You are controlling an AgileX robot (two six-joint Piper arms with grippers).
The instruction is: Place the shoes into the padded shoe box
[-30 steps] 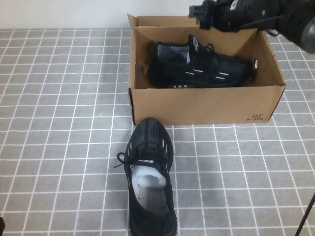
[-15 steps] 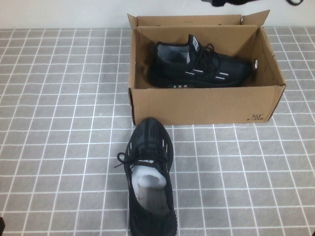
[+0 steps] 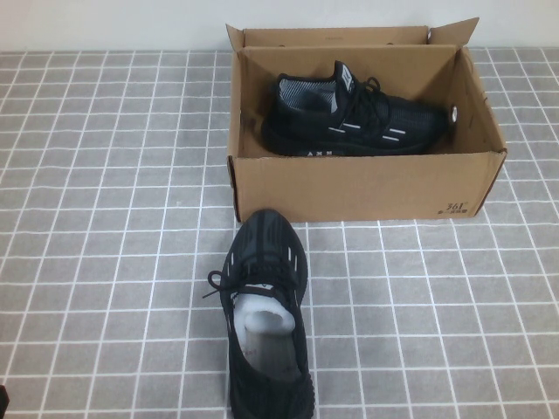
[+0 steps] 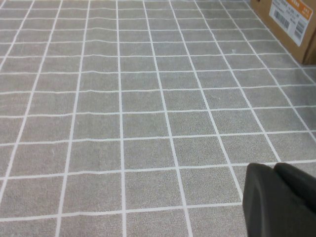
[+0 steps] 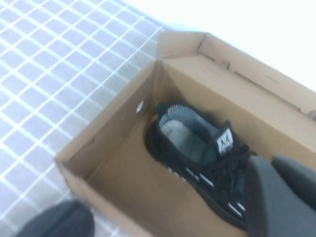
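Observation:
One black knit shoe [image 3: 349,118] sits upright inside the brown cardboard shoe box [image 3: 367,188], toe toward the box's right end. The other shoe [image 3: 265,314] stands upright on the tiled floor in front of the box, toe touching its front wall. Neither gripper shows in the high view. My right gripper [image 5: 276,162] hovers above the box, shut and empty, over the boxed shoe [image 5: 197,143] and the box's wall [image 5: 113,143]. The floor shoe's toe [image 5: 59,219] peeks in there. My left gripper [image 4: 274,167] is shut and empty low over bare tiles.
Grey tiled floor with white grout lines [image 3: 105,218] surrounds the box. A corner of the box with a printed label [image 4: 291,22] shows in the left wrist view. A pale wall runs behind the box [image 3: 113,22].
My right arm was over the box's far right corner a second ago and has risen out of the high view. Both shoes and the box have not moved.

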